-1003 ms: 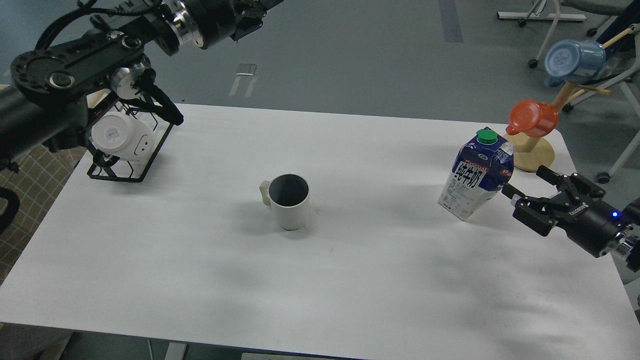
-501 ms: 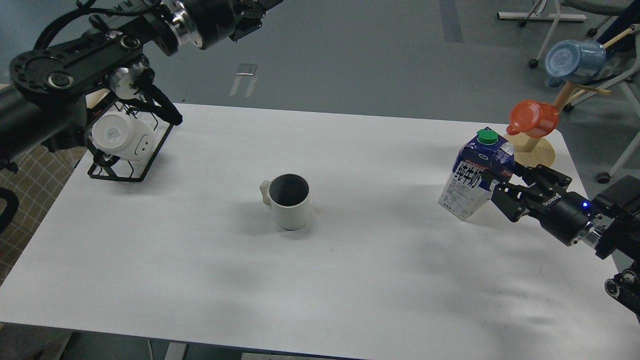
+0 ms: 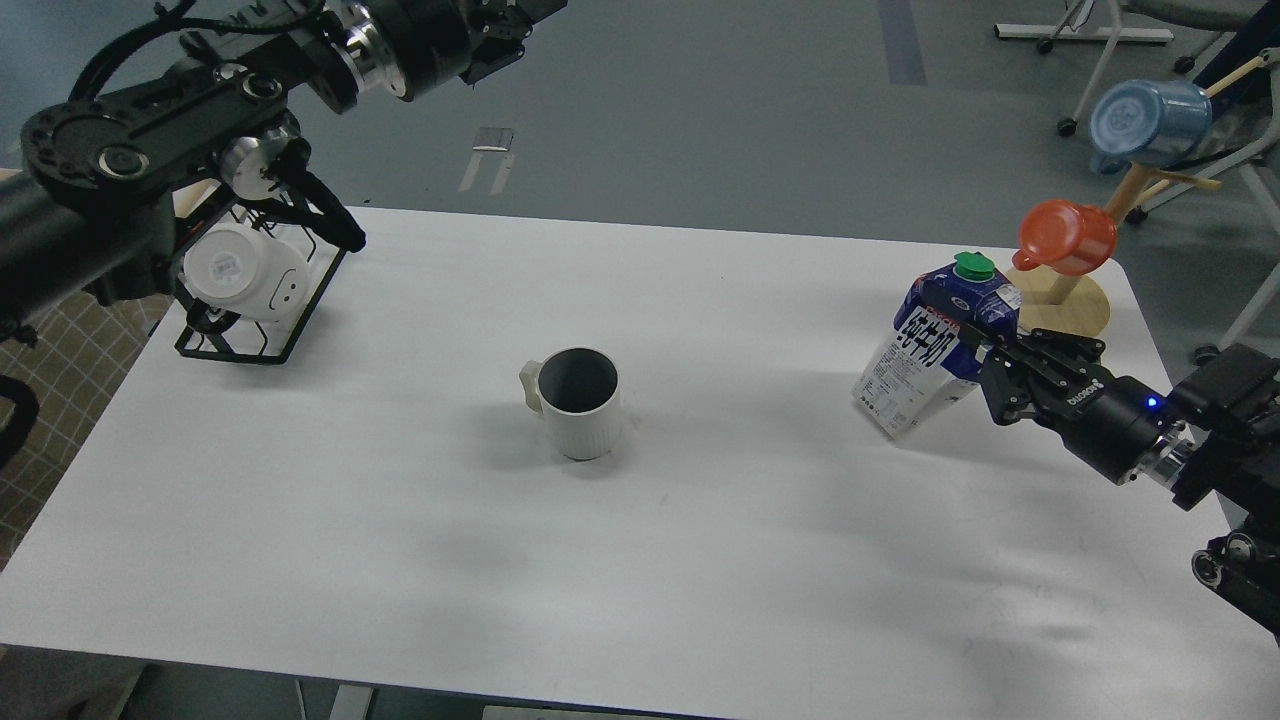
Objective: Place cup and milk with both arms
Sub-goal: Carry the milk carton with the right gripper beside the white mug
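The milk (image 3: 935,350) stands near the right end of the table (image 3: 400,560), leaning a little to the right at the top, and my right gripper (image 3: 985,362) is in at its right side with the fingers either side of the carton's near corner. They look closed on the body, though whether they are truly squeezing I cannot tell for sure. I judge the carton stiff along its edges but soft on its flat faces, so I want my hold on the mid-body, below the gable, not up by the green cap (image 3: 972,265). If full it will be heavy and top-loaded; a tilt like this could slip or topple.

The print reads as large white Chinese characters on dark blue, with fine text on the white panel too small to read. My own wrist carries small white lettering I can't quite make out.

The cup (image 3: 578,402) sits upright mid-table, well apart from the milk, handle to the left. Ribbed ceramic, I'd say: rigid, breakable, good to pinch across the rim. My left gripper (image 3: 535,8) is up by the top edge, far from it, fingers cut off from view.
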Controlling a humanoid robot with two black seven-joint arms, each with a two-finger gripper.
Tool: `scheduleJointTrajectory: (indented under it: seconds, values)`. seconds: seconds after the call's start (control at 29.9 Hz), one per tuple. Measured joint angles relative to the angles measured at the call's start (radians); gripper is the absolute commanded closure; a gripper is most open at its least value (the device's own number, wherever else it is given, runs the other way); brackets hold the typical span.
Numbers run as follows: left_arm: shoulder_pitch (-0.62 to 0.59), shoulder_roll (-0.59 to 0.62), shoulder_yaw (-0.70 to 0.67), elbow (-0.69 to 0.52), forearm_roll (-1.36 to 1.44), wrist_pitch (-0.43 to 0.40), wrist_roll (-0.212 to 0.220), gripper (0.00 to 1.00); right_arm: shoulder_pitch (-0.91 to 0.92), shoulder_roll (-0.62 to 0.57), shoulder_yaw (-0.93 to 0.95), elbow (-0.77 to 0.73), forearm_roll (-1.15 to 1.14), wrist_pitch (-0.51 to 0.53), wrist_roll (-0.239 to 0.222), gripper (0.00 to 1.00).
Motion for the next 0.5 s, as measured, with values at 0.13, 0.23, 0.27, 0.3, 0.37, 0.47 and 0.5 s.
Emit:
scheduleJointTrajectory:
  seconds: [0.13, 0.23, 0.27, 0.3, 0.37, 0.47, 0.5]
  values:
    - [0.000, 0.000, 0.000, 0.000, 0.000, 0.000, 0.000, 0.03, 0.011, 0.013, 0.025, 0.081, -0.004, 0.000, 0.000, 1.00]
    - [0.000, 0.000, 0.000, 0.000, 0.000, 0.000, 0.000, 0.03, 0.033, 0.039, 0.027, 0.109, -0.047, 0.000, 0.000, 1.00]
    - [0.000, 0.000, 0.000, 0.000, 0.000, 0.000, 0.000, 0.03, 0.039, 0.051, 0.027, 0.113, -0.067, 0.000, 0.000, 1.00]
    - [0.000, 0.000, 0.000, 0.000, 0.000, 0.000, 0.000, 0.03, 0.045, 0.066, 0.027, 0.114, -0.094, 0.000, 0.000, 1.00]
    - [0.001, 0.000, 0.000, 0.000, 0.000, 0.000, 0.000, 0.03, 0.051, 0.091, 0.024, 0.112, -0.139, 0.000, 0.000, 1.00]
    - [0.002, 0.001, 0.000, 0.000, 0.000, 0.000, 0.000, 0.03, 0.053, 0.125, 0.023, 0.099, -0.206, 0.000, 0.000, 1.00]
    - [0.002, 0.001, 0.000, 0.000, 0.000, 0.000, 0.000, 0.03, 0.053, 0.143, 0.022, 0.091, -0.223, 0.000, 0.000, 1.00]
